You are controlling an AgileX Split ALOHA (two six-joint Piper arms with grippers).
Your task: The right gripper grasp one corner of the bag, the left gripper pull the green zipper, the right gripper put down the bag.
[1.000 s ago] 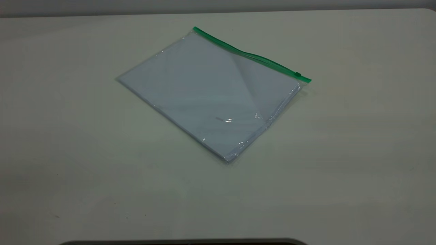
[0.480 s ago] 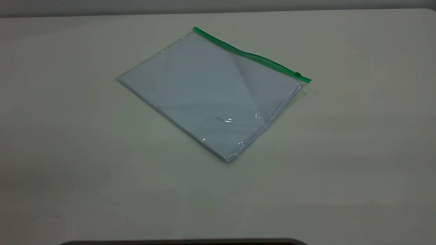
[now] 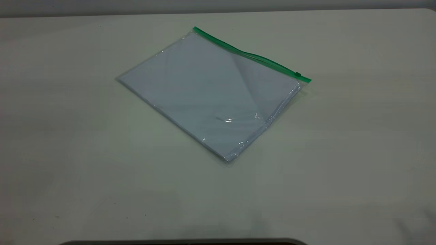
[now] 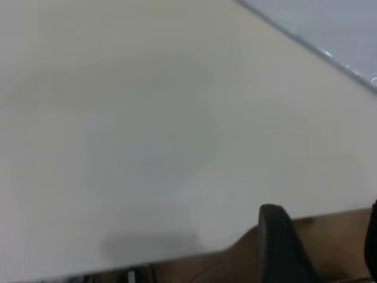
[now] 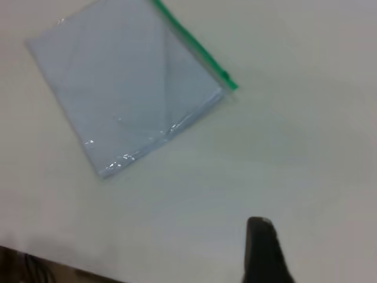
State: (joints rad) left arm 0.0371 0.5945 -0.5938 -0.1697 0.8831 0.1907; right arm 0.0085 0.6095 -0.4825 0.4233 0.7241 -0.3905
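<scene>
The bag [image 3: 211, 95] lies flat on the table, a clear pouch holding white-bluish sheets. The green zipper [image 3: 252, 56] runs along its far long edge, with the slider tab [image 3: 298, 74] near the right end, beside the corner [image 3: 304, 82]. Neither gripper shows in the exterior view. In the right wrist view the bag [image 5: 129, 88] and the zipper [image 5: 191, 44] lie well away from my right gripper [image 5: 262, 247], which is over bare table. My left gripper [image 4: 323, 236] is open and empty at the table's edge; only an edge of the bag [image 4: 330, 23] shows there.
The pale table [image 3: 102, 170] surrounds the bag on all sides. Its near edge [image 3: 184, 241] and far edge [image 3: 218, 13] show in the exterior view. A brownish floor [image 4: 330, 230] lies beyond the table edge under the left gripper.
</scene>
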